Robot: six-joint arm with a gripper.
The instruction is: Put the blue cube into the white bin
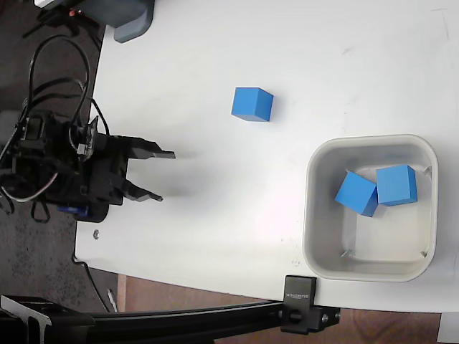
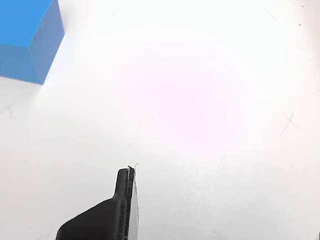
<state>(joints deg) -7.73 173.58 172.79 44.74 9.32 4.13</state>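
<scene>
Blue cube (image 1: 252, 104) sat alone on the white surface (image 1: 215, 57), well apart from the white bin (image 1: 371, 208) at the right of the fixed view, where two more blue cubes (image 1: 356, 192) lay touching. At the left edge the tool (image 1: 166, 175) hung empty, fingers spread apart, nothing between them.

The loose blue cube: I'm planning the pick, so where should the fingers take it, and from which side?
Come from above and close on two opposite side faces of the cube. It sits flat, alone on the table, slightly turned, so rotate the open gripper to match.
</scene>
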